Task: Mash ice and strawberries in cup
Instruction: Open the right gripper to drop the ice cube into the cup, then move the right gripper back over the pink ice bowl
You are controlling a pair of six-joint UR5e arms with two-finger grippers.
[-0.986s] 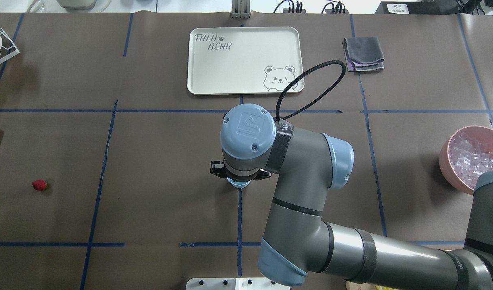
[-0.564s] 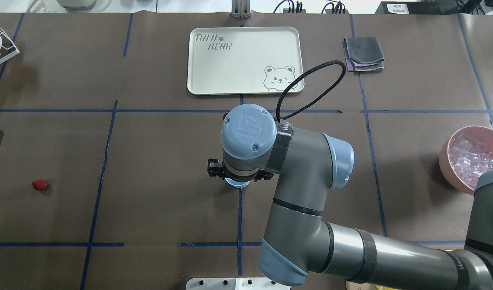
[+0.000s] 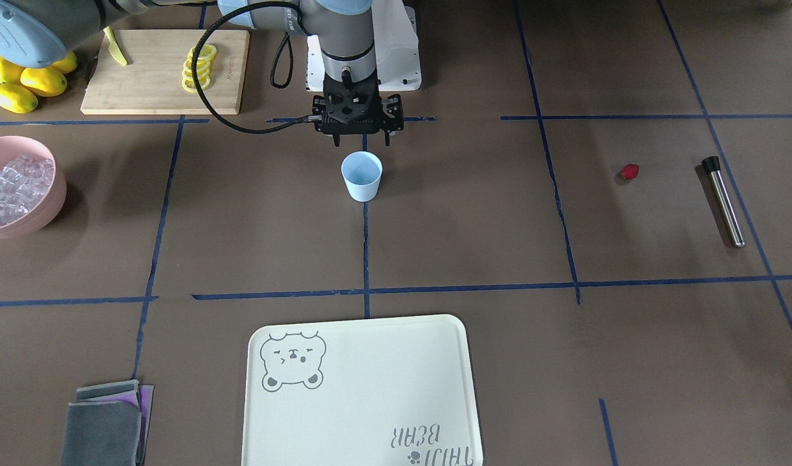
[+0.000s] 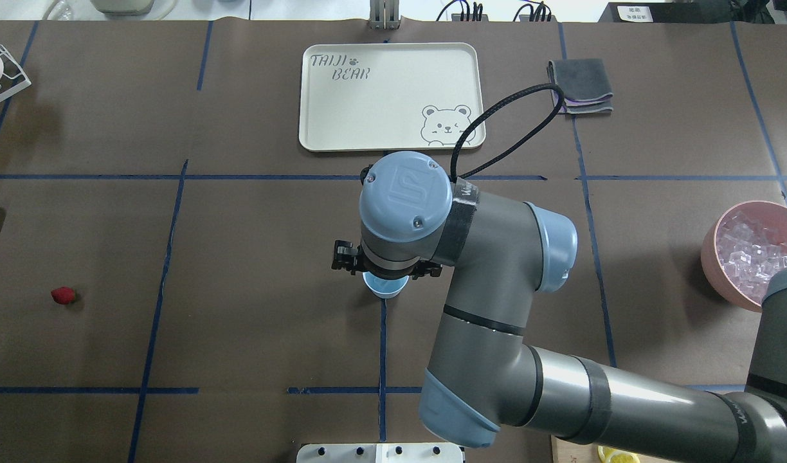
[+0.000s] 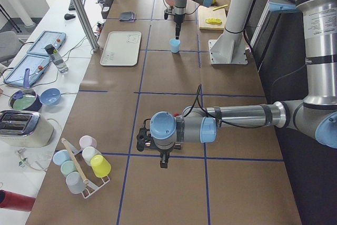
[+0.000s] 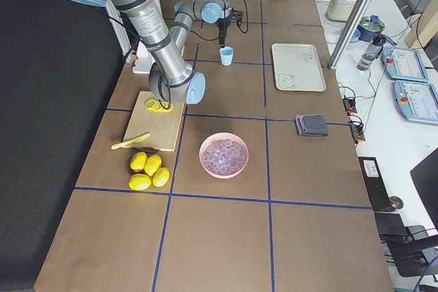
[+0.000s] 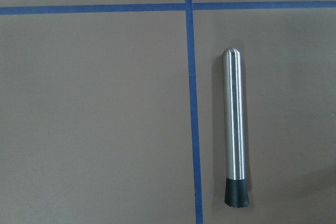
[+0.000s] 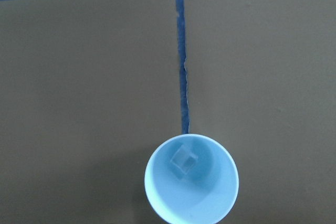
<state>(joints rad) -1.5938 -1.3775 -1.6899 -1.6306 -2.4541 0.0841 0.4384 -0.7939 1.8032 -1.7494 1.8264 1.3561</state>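
The pale-blue cup (image 3: pixel 362 178) stands upright at the table's middle on a blue tape line. It also shows in the overhead view (image 4: pixel 384 287). In the right wrist view the cup (image 8: pixel 191 179) holds one clear ice cube (image 8: pixel 184 162). My right gripper (image 3: pixel 362 139) hangs open and empty just above and behind the cup. More ice (image 3: pixel 14 188) fills the pink bowl (image 3: pixel 46 213). The strawberry (image 3: pixel 629 171) lies alone on the table, far to my left. My left gripper (image 5: pixel 150 143) shows only in the exterior left view, so I cannot tell whether it is open or shut.
A steel muddler (image 3: pixel 725 204) with a black end lies beyond the strawberry and fills the left wrist view (image 7: pixel 234 129). A cream tray (image 3: pixel 363 388) and folded grey cloths (image 3: pixel 105 424) lie at the far side. A cutting board (image 3: pixel 156 71) with lemon slices and whole lemons (image 3: pixel 27 81) sit near my base.
My right arm has risen and shifted a little to the right over the cup. More of the cup shows under it. The gripper's black sides have spread wide.
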